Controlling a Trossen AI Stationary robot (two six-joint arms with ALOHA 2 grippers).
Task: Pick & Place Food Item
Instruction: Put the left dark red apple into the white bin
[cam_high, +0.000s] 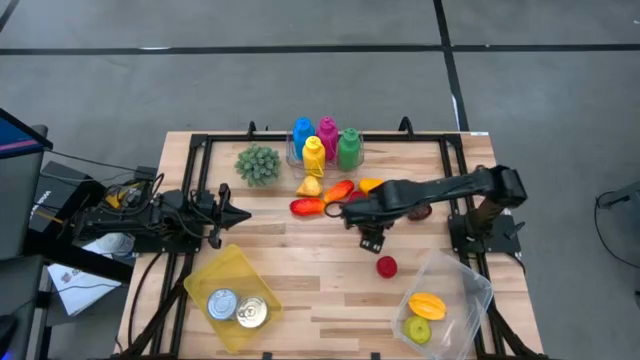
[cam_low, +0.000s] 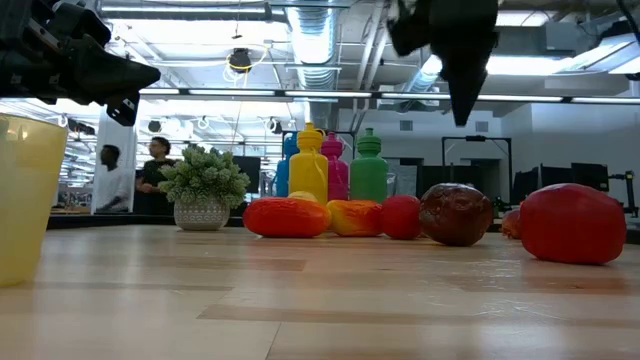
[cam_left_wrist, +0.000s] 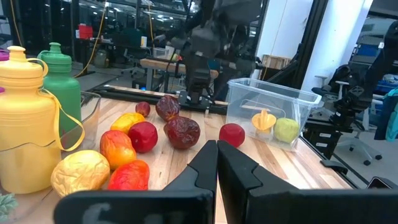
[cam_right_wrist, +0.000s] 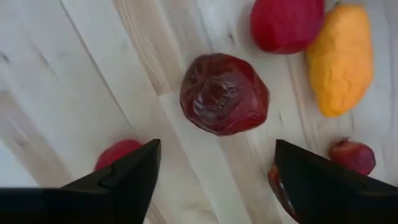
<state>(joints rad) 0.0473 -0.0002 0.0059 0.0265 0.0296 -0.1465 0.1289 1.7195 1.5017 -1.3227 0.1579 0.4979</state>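
Dark red wrinkled fruit (cam_right_wrist: 224, 93) on table, right gripper (cam_right_wrist: 214, 171) above, fingers wide, left gripper (cam_left_wrist: 217, 163) fingers together.

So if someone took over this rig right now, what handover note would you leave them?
Right gripper: open, hovering directly above the dark red wrinkled fruit, not touching it.
Left gripper: shut, empty, parked over the table's left side.
Clear bin at the front right holds a yellow fruit and a green fruit. Yellow bin at the front left holds two cans.
One small red fruit lies loose between pile and clear bin.
Left: grasp the dark fruit, then place it, probably in the clear bin; more fruit remains by the bottles.
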